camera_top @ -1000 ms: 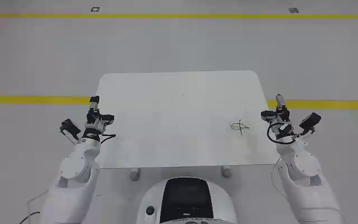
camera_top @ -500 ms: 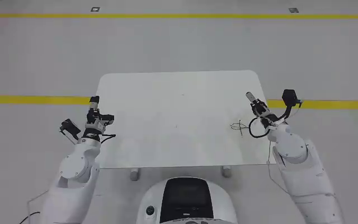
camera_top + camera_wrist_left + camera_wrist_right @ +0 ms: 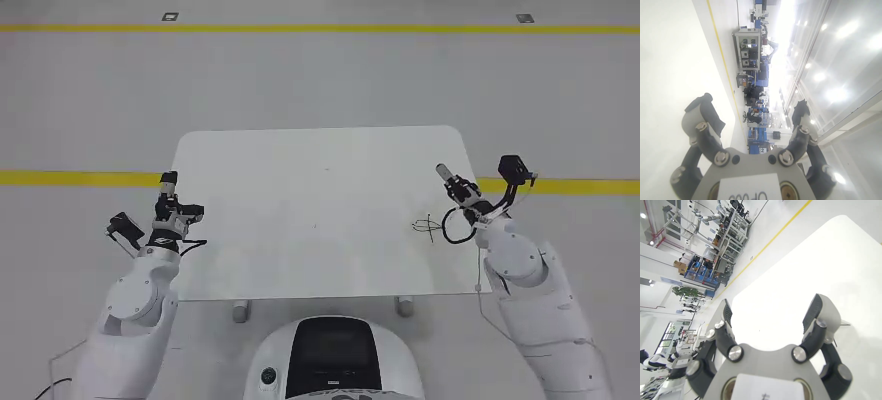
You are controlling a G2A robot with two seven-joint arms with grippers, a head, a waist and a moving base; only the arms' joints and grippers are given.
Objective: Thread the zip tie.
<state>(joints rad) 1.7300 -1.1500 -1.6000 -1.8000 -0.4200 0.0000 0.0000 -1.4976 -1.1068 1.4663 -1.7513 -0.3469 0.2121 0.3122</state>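
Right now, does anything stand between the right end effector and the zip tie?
Nothing visible does. The open right end effector is above the table; the zip tie lies close by, with bare surface between them.

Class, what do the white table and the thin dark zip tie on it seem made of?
White rounded-corner table: probably laminate or painted board; smooth, white, no grain. Thin dark zip tie: likely plastic, lying curled; too small to confirm.

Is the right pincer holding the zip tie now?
No, the right pincer stands open and empty, while the zip tie lies on the table.
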